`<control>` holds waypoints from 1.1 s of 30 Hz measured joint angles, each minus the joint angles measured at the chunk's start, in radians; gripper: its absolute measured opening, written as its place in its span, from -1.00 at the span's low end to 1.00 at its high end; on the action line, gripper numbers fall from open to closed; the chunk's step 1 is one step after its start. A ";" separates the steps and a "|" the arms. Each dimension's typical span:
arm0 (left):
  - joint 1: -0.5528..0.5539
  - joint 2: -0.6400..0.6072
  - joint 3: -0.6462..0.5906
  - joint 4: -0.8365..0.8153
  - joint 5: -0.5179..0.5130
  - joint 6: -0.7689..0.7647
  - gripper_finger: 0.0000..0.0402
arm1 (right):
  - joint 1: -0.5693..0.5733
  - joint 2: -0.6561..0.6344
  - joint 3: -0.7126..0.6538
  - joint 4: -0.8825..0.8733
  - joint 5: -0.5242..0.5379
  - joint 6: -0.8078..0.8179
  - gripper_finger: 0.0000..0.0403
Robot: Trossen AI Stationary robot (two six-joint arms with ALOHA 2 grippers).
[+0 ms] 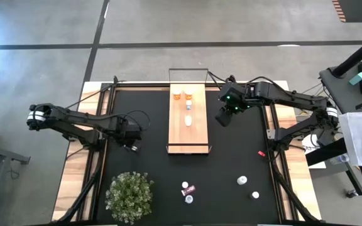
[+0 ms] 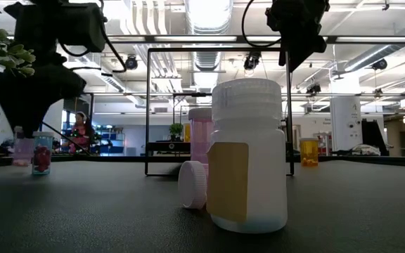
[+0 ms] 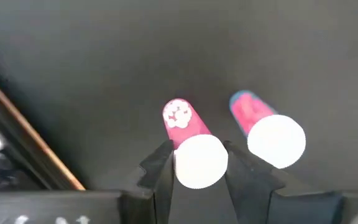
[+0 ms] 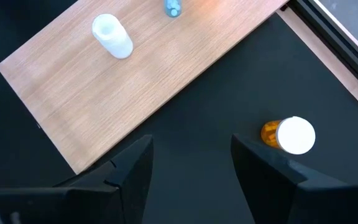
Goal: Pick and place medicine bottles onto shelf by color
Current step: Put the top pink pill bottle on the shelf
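My left gripper points down over the black mat's left part and is shut on a pink medicine bottle with a white cap. A blue-tinted bottle with pinkish-red contents stands right beside it. In the low view both show below the gripper, the held bottle and its neighbour. The light wooden shelf carries two orange bottles, a blue one and a white one. My right gripper hangs open above the mat by the shelf's right side, near an orange bottle. My left gripper pinches the pink bottle's white cap between its two fingers, one on each side of the cap. The fingers come from above, pointing down. The bottle is upright, its base toward the mat; whether the base rests on it I cannot tell.
A bushy green plant stands at the near left. Several loose bottles stand on the mat's near part, one large white one close before the low camera. A small red thing lies at the right.
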 joint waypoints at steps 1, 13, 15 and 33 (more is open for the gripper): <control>0.006 0.000 0.010 -0.015 -0.022 0.000 -0.46 | 0.000 0.000 0.000 0.000 0.000 0.000 0.02; 0.082 0.000 0.202 -0.037 -0.139 0.011 -0.46 | 0.000 0.000 0.000 -0.014 -0.001 -0.003 0.02; 0.083 0.002 0.248 -0.037 -0.141 0.012 -0.46 | 0.000 0.000 0.000 -0.022 -0.001 -0.004 0.02; 0.083 0.404 0.716 0.052 -0.079 0.250 -0.46 | 0.079 0.000 0.000 -0.048 -0.001 -0.010 0.02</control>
